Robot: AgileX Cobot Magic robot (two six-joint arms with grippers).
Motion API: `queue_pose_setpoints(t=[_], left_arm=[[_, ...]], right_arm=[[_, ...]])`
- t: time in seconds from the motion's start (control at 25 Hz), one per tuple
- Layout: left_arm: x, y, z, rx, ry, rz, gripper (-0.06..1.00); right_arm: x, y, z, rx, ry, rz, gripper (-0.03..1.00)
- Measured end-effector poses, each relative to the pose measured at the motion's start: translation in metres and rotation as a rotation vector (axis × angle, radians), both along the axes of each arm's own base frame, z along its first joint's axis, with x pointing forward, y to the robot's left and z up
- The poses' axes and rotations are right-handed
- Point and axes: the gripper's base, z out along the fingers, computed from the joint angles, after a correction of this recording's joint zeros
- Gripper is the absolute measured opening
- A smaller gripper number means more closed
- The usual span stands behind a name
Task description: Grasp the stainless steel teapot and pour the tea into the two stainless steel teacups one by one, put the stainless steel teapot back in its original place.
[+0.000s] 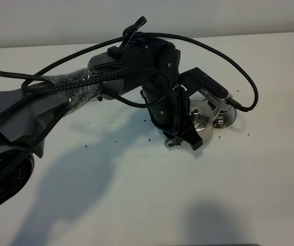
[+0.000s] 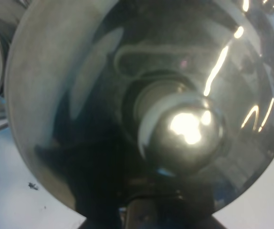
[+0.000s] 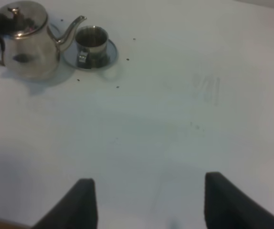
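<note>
Right of centre on the table (image 1: 137,205), where my left gripper (image 1: 187,138) is clamped shut on the teapot (image 1: 203,123) with its spout just beside a cup (image 3: 92,42), I risk tea overshooting the rim if I tilt too fast, with my right gripper (image 3: 146,202) open.

**A:** Any lettering to read on the shiny round-bellied stainless steel teapot (image 3: 27,47)?
**B:** None. Its lid and belly carry only reflections.
**A:** And the small steel teacup (image 3: 91,40) just beside the teapot's spout, or the white table (image 3: 175,119)?
**B:** Nothing legible there either.
</note>
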Motion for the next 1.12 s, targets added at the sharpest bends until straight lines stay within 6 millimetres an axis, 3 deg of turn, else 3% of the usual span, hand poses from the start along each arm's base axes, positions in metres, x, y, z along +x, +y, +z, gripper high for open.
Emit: queue_pose_setpoints(t=[0.64,0.96,1.12], left_arm=[[0.000,0.001,-0.002,0.007,0.004,-0.003,0.22],[-0.005,0.012,0.047,0.000,-0.102,-0.047,0.22],[-0.008,0.018,0.060,0.021,-0.123,-0.072,0.22]], right_arm=[[0.000,0.000,0.000,0.000,0.000,0.000,0.48],[0.000,0.000,0.000,0.000,0.000,0.000,0.48],[0.000,0.000,0.000,0.000,0.000,0.000,0.48]])
